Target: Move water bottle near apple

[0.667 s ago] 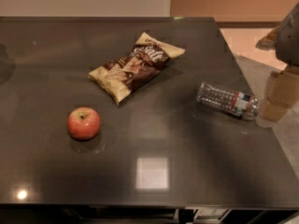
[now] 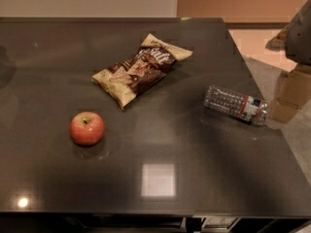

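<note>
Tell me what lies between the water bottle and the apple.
In the camera view, only bare table separates water bottle and apple; the chip bag lies farther back. The gripper is at the right edge.

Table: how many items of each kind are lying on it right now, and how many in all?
Bottle: 1
Apple: 1
Chip bag: 1
Total: 3
The gripper is at the upper right edge of the view, apart from the bottle, and is not counted.
</note>
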Controlling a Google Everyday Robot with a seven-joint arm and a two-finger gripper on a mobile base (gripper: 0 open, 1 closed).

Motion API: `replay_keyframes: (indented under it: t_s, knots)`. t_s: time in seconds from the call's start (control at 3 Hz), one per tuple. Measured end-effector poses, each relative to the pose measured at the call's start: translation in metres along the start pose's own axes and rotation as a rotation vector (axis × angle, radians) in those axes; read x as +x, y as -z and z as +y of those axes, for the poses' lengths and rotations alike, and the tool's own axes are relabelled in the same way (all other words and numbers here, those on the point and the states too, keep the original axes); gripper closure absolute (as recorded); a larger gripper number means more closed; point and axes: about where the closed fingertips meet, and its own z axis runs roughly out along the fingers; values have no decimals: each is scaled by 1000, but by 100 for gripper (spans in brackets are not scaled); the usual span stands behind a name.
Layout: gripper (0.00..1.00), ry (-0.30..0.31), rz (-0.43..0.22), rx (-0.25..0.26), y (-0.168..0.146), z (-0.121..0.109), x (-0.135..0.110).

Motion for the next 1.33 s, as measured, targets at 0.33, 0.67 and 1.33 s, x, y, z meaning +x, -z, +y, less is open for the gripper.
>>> replay_keyframes:
  t_s: [0.33, 0.67, 1.33]
  knots:
    - [0, -9, 14, -17, -10, -9, -1]
    - [0, -2, 27, -30, -24, -23, -7]
    - [0, -19, 82, -53, -57, -52, -6]
